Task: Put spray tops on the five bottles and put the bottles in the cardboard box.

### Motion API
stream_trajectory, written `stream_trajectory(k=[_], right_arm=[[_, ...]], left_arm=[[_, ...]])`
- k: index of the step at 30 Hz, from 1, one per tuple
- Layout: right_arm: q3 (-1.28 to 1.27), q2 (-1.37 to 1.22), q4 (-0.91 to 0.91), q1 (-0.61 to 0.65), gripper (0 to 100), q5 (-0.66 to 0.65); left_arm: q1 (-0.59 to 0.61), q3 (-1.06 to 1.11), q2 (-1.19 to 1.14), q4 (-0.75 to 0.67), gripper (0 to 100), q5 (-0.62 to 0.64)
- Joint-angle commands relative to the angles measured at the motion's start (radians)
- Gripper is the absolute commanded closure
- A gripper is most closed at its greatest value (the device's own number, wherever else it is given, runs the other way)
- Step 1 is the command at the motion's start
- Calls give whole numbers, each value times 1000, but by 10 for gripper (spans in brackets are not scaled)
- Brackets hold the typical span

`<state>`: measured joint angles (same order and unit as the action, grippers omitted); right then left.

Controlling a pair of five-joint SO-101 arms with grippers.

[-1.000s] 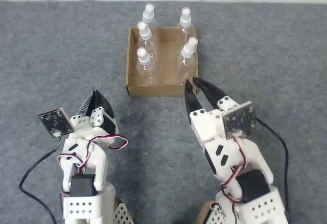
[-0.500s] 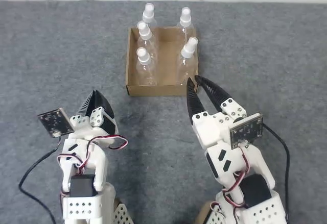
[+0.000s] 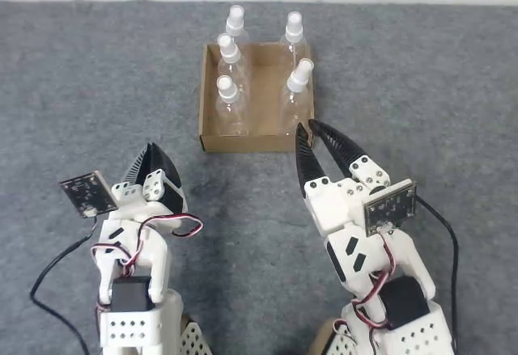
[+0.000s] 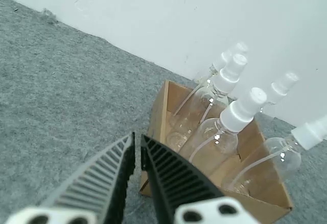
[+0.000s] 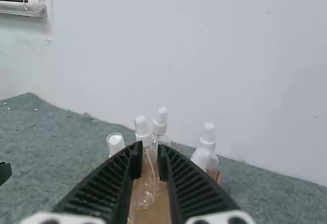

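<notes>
A grey carpeted table (image 3: 97, 88) carries everything. The two arms stand at its near edge, the left arm (image 3: 133, 250) on the left and the right arm (image 3: 356, 242) on the right, both pointing toward the far side.

The cardboard box (image 3: 243, 141) sits open-topped at the middle of the far side, close to the white wall. All five clear bottles (image 3: 231, 112) stand upright inside it, three along its left wall and two along its right. Each one wears a white spray top (image 3: 227, 88).

The right pincer (image 3: 305, 128) is at the box's near right corner with its tips just beside the cardboard. Its jaws are parted by a narrow gap and hold nothing.

The left pincer (image 3: 152, 148) is well apart from the box, nearer and to the left. Its jaws are almost together, with only a thin slit between them, and hold nothing.
</notes>
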<state>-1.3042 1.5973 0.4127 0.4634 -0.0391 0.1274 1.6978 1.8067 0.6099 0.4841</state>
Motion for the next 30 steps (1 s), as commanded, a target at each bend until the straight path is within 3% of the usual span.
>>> stream_trajectory(k=[1, 26, 30], right_arm=[[6, 28, -22, 1, 989, -12], [-12, 217, 47, 1, 989, -14], [-12, 217, 47, 1, 989, -95]], left_arm=[[-3, -13, 14, -9, 987, -9], [-3, -13, 14, -9, 987, -9], [-2, -13, 14, -9, 987, -9]])
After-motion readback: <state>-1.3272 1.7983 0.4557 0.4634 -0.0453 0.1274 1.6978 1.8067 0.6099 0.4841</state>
